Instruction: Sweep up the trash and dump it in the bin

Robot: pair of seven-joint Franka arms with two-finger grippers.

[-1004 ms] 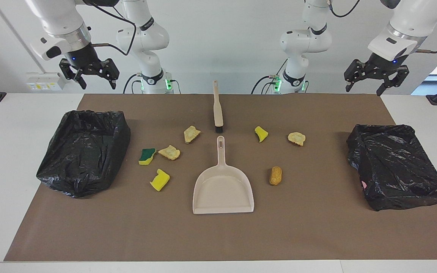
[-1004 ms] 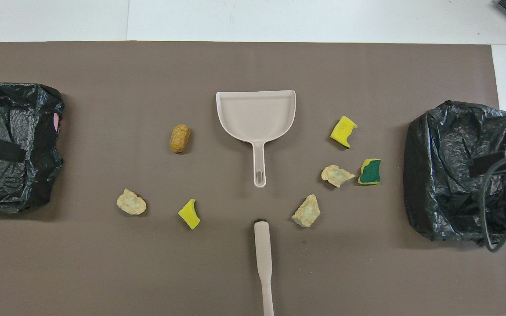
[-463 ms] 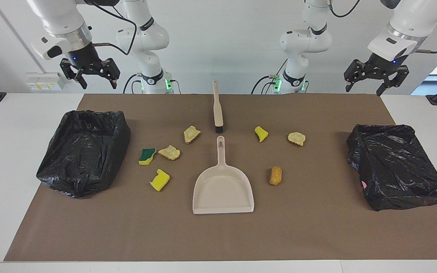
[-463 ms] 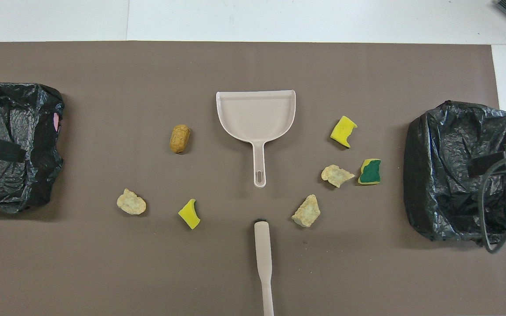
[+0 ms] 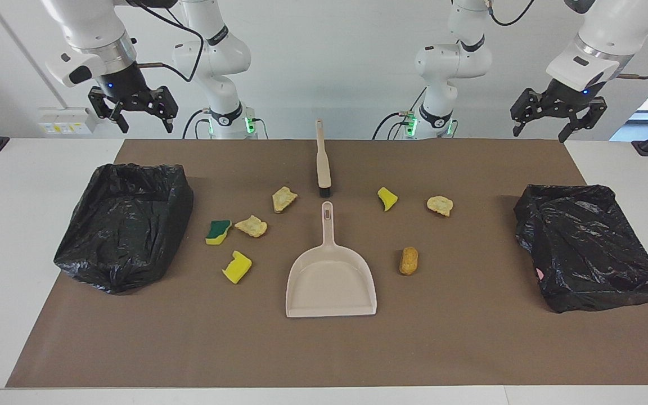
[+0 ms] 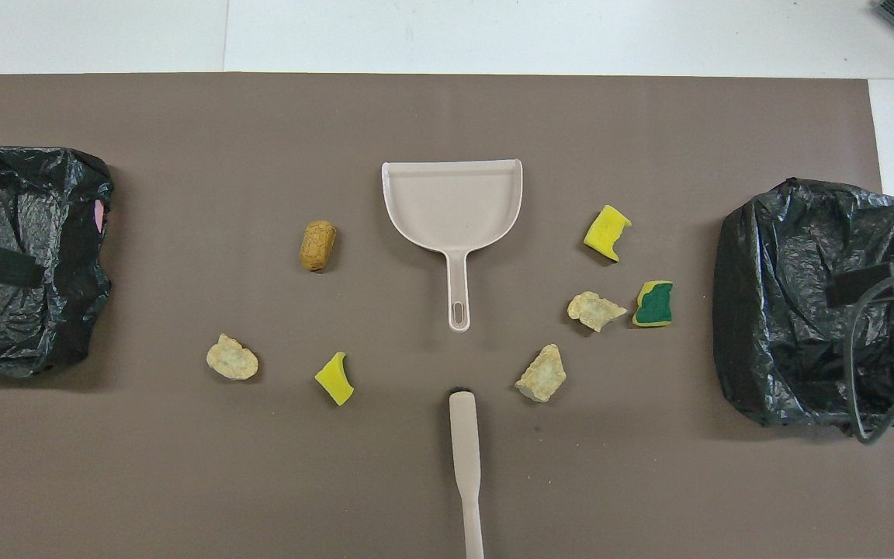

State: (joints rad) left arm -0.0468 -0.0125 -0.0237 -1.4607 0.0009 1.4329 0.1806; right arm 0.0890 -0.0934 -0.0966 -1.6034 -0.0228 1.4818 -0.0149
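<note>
While both of my arms wait raised over the desk (image 5: 43, 169), nothing is grasped: my left gripper (image 5: 553, 119) hangs with fingers released and empty above the bin at the left arm's end, and my right gripper (image 5: 133, 109) hangs likewise, fingers released and empty, above the bin at the right arm's end.

Items on the brown mat (image 5: 470, 337):

- Dustpan (image 5: 331, 281), beige, flat at the middle, handle pointing toward the robots.
- Brush (image 5: 322, 160), beige with black bristles, nearer to the robots than the dustpan, in line with its handle, bristle end just short of the handle tip.
- Bin (image 5: 124, 225), lined with a black bag, at the right arm's end.
- Second bin (image 5: 588, 247), also black-bagged, at the left arm's end.

Trash, seven scraps, all lying loose on the mat, none in the dustpan or either bin:

- Green-topped sponge (image 5: 218, 232), touching or just beside a pale bread chunk (image 5: 252, 226); I cannot tell which.
- Yellow sponge piece (image 5: 237, 266), farther from the robots than those two.
- Bread chunk (image 5: 284, 199), beside the brush bristles.
- Small yellow sponge piece (image 5: 387, 198), toward the left arm's end from the dustpan handle.
- Crusty chunk (image 5: 440, 206), beside that piece, closer to the second bin.
- Golden-brown roll (image 5: 408, 260), just beside the dustpan's pan.
</note>
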